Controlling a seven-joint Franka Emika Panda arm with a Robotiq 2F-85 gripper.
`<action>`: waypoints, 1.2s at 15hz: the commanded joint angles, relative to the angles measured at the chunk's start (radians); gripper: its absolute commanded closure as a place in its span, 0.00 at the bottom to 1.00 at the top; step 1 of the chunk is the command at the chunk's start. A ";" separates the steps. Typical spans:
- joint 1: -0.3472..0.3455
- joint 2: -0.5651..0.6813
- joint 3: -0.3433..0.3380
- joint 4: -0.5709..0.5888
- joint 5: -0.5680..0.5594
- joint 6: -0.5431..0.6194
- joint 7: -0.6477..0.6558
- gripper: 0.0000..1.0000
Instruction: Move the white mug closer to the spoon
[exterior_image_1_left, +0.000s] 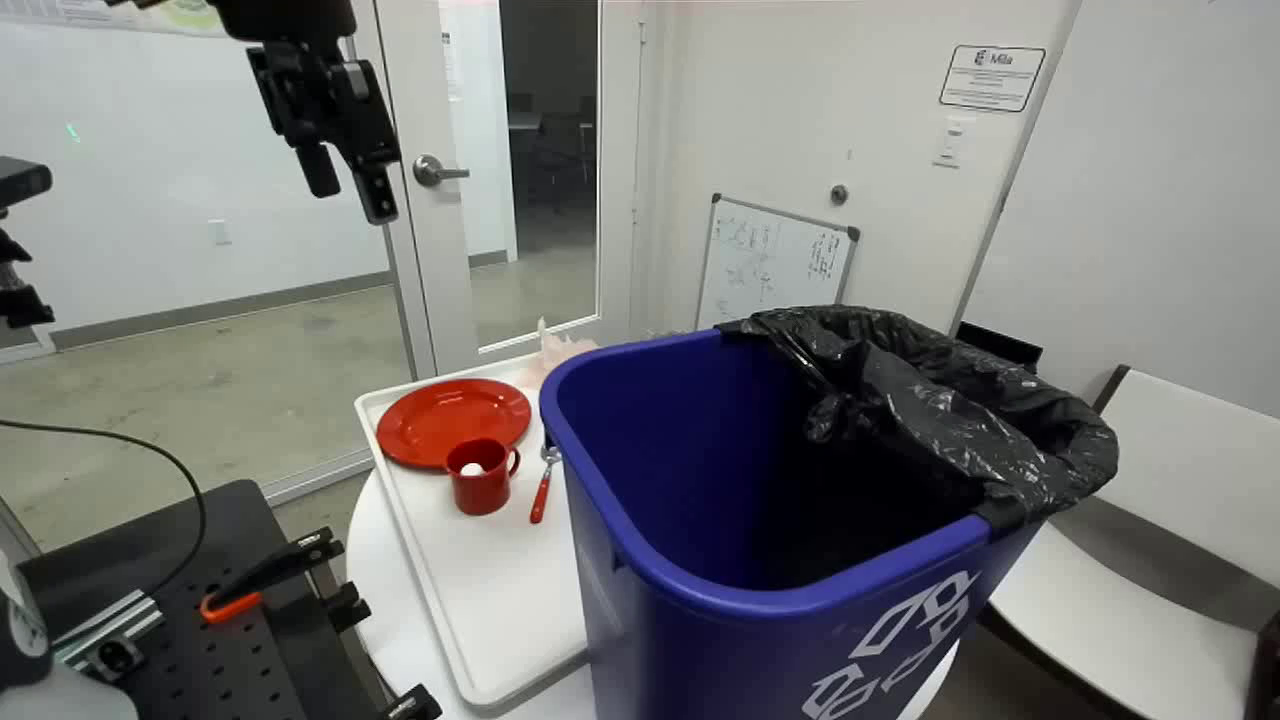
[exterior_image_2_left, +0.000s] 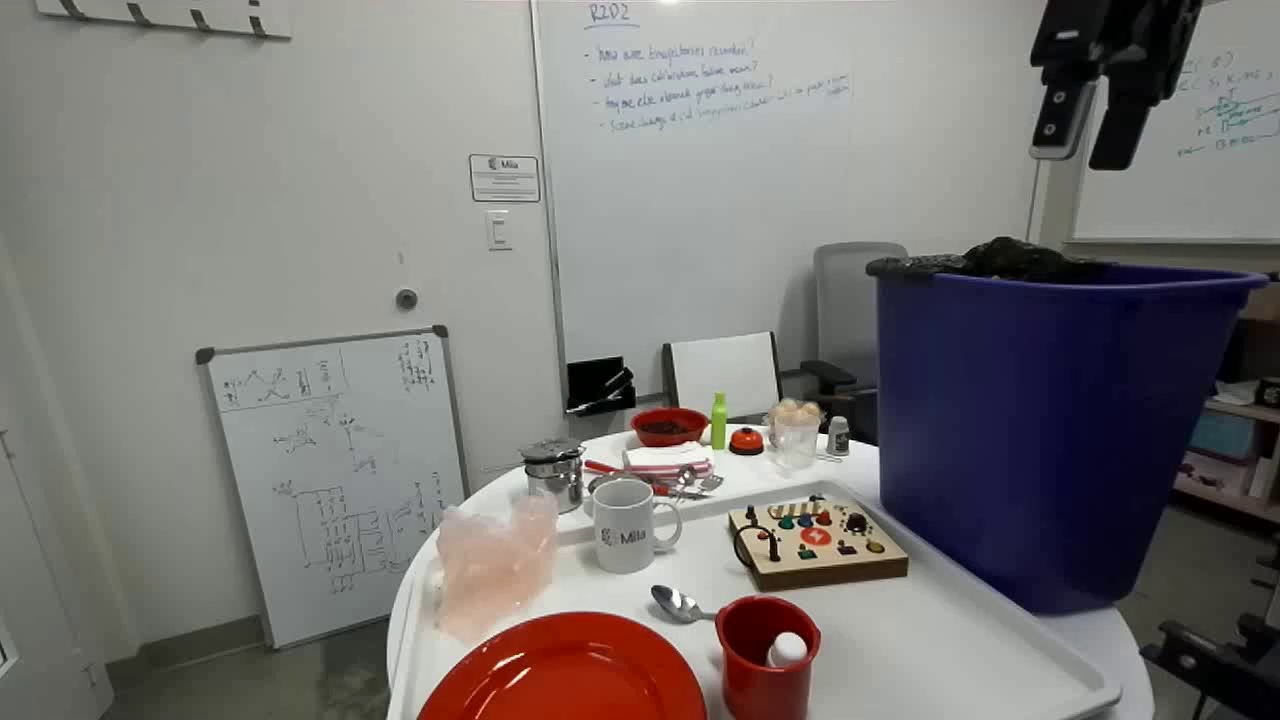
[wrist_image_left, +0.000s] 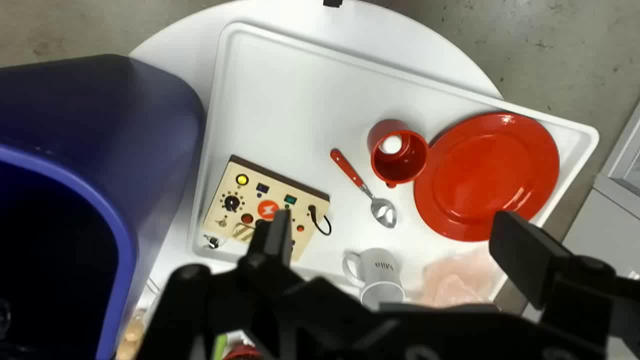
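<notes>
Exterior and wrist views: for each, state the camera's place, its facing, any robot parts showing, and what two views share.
An exterior view: beside and above the blue plastic bin, looking down past it onto the white rectangular tray; black gripper upper left.
An exterior view: near the red round plate, looking across the tray to the white lettered mug; gripper upper right.
Wrist view: mounted by the gripper, facing down at the tray; black gripper fingers show below.
Both exterior views share the gripper, bin, plate and tray.

White mug (exterior_image_2_left: 624, 527), red-handled silver spoon (wrist_image_left: 361, 183), blue bin (exterior_image_2_left: 1040, 430)
</notes>
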 joint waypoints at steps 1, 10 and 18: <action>-0.002 0.002 0.001 -0.009 0.001 -0.008 -0.002 0.00; 0.000 0.000 0.003 0.005 -0.010 -0.023 -0.013 0.00; -0.114 0.359 0.107 0.158 -0.039 0.246 0.196 0.00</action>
